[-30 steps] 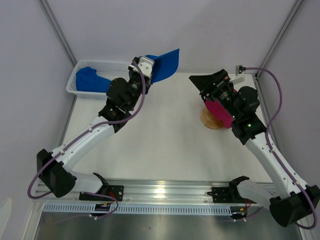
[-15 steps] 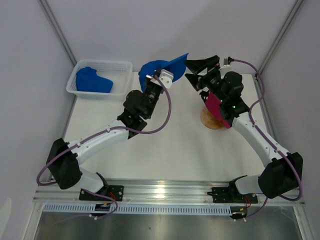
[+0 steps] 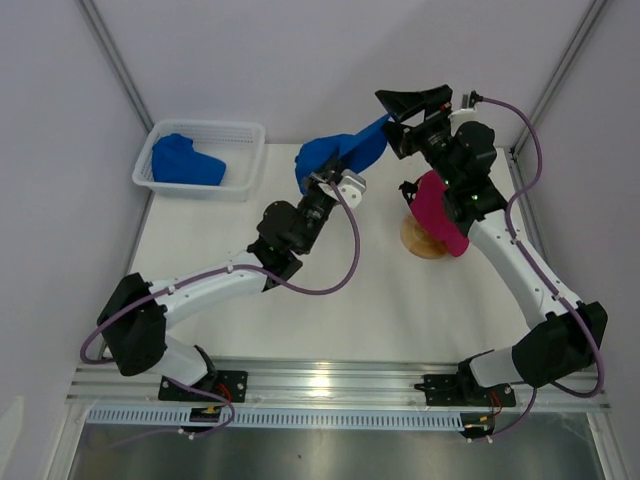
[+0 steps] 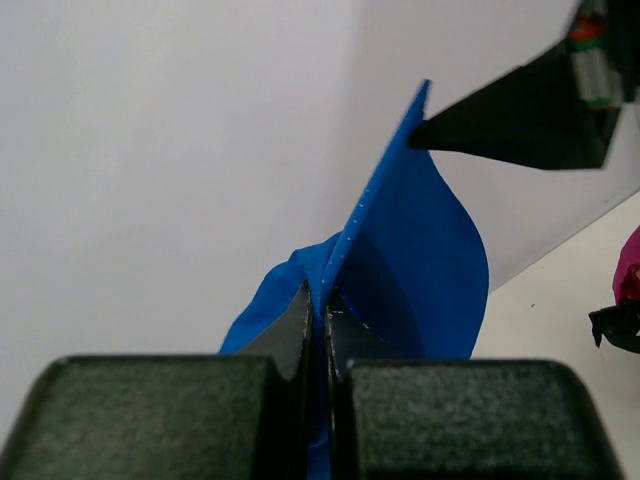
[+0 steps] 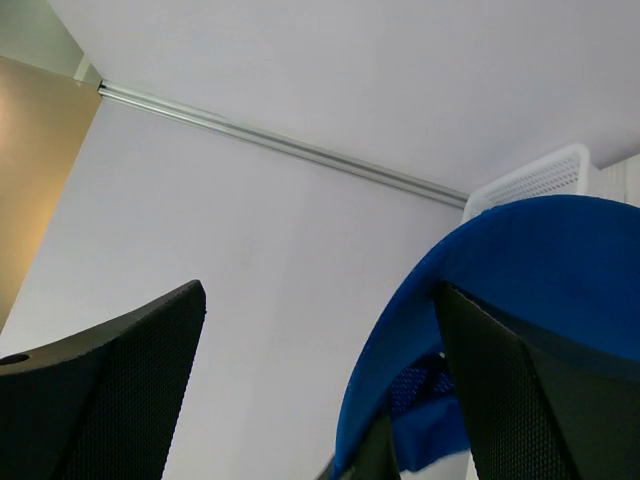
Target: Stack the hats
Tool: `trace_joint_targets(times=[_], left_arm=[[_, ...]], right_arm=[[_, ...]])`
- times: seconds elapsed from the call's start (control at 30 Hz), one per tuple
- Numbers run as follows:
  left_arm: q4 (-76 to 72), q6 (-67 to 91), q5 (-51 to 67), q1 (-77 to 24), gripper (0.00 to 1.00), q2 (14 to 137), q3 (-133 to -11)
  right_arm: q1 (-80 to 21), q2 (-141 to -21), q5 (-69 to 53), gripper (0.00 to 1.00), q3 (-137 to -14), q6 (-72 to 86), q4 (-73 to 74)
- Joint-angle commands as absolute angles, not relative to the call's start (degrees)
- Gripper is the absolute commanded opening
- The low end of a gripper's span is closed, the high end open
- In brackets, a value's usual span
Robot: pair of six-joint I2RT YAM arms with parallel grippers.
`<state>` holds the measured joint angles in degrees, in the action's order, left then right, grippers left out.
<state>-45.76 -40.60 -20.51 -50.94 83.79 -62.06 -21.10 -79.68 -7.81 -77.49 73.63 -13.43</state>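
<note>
Royal-blue fabric, soft and creased at the crown with a stiff curved brim, is what your left gripper (image 4: pixel 320 305) holds. Its black jaws are pressed together on the blue cap (image 3: pixel 340 152) near where brim meets crown. The cap hangs in the air above the far middle of the table (image 3: pixel 400 300).

Your right gripper (image 3: pixel 398 122) stands empty, its matte black, finely textured fingers (image 5: pixel 110 400) spread wide. The brim's tip lies between them and appears to touch one finger in the left wrist view.

A magenta cap (image 3: pixel 435 205) sits on the round wooden stand (image 3: pixel 418 243) below the right wrist. A second blue cap (image 3: pixel 185 162) lies crumpled in the white mesh basket (image 3: pixel 248 160) at the far left.

Compared with one second ago, the held cap has travelled from beside the basket to the right gripper. The right gripper has moved farther from the stand, leaving the magenta cap in fuller view.
</note>
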Motion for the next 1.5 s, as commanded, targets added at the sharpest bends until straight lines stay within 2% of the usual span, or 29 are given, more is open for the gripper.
trace_joint_targets(times=[0.0,0.03,0.1,0.13,0.23,0.4,0.5,0.53,0.63,0.9,1.0,1.03,1.07,1.13,1.17,1.2,1.27,1.3,1.33,1.47], left_arm=[[-56.9,-45.3,-16.0,-52.6,0.01,82.7,-59.3],[-57.9,-46.0,-16.3,-52.8,0.01,82.9,-59.2],[-60.0,-47.5,-16.7,-53.2,0.01,83.5,-58.4],[-62.0,-48.0,-16.4,-53.3,0.01,83.5,-57.2],[-67.6,-49.9,-15.6,-53.9,0.01,83.3,-54.5],[-71.7,-52.5,-14.9,-54.4,0.01,83.5,-52.5],[-74.5,-53.2,-14.2,-54.5,0.01,84.0,-51.9],[-75.4,-53.3,-13.6,-54.5,0.01,84.4,-51.8],[-76.7,-54.6,-12.9,-54.8,0.01,84.9,-51.7],[-75.8,-53.8,-17.2,-55.3,0.01,87.5,-54.0],[-79.5,-53.2,-25.4,-55.2,0.46,90.0,-56.9],[-79.1,-52.5,-28.3,-55.3,0.71,90.3,-57.9],[-76.8,-49.0,-31.5,-55.5,0.72,90.0,-59.1],[-58.8,-40.6,-38.6,-55.6,0.77,87.1,-64.6],[-50.9,-28.8,-39.1,-55.4,0.81,85.8,-66.5],[-36.2,-22.0,-38.6,-55.3,0.85,84.3,-68.0],[-24.9,-5.8,-30.6,-54.8,0.9,80.3,-69.0],[-21.4,-2.3,-27.1,-54.8,0.93,79.3,-69.1],[-16.8,-0.1,-23.6,-54.8,0.99,78.3,-69.2],[-13.4,9.9,-3.5,-54.8,1.0,72.6,-65.9]], right_arm=[[-20.7,-82.3,-7.6,0.99,-82.7,69.8,-8.5],[-20.4,-82.7,-8.6,0.97,-82.9,69.4,-7.8],[-19.6,-83.6,-10.0,0.83,-82.0,69.1,-8.9],[-19.0,-83.9,-11.3,0.69,-81.7,68.7,-10.0],[-17.9,-84.8,-14.1,0.56,-81.9,67.3,-10.0],[-17.0,-87.6,-19.9,0.55,-85.4,62.6,-5.4],[-17.1,-88.4,-20.9,0.47,-86.7,60.2,-4.0],[-17.0,-88.6,-21.1,0.3,-86.8,59.9,-3.8],[-16.4,-88.8,-22.4,0.0,-86.7,59.6,-4.5],[-15.8,-87.3,-26.5,0.0,-83.7,59.9,-10.6],[-15.6,-85.1,-26.4,0.0,-81.4,59.0,-15.7],[-15.7,-84.7,-26.1,0.0,-80.6,58.5,-16.4],[-15.6,-84.4,-25.8,0.0,-80.4,57.8,-16.5],[-15.2,-83.6,-25.1,0.0,-79.9,56.5,-16.9],[-14.9,-83.5,-24.9,0.0,-78.8,56.6,-18.4],[-14.7,-82.9,-24.7,0.0,-78.2,56.6,-19.6],[-14.3,-82.4,-23.9,0.0,-76.8,56.2,-21.3],[-14.2,-82.2,-22.9,0.0,-76.6,55.6,-21.5],[-13.8,-81.9,-22.2,0.0,-76.5,54.4,-21.4],[-12.0,-81.4,-19.6,0.0,-75.2,53.5,-23.2]])
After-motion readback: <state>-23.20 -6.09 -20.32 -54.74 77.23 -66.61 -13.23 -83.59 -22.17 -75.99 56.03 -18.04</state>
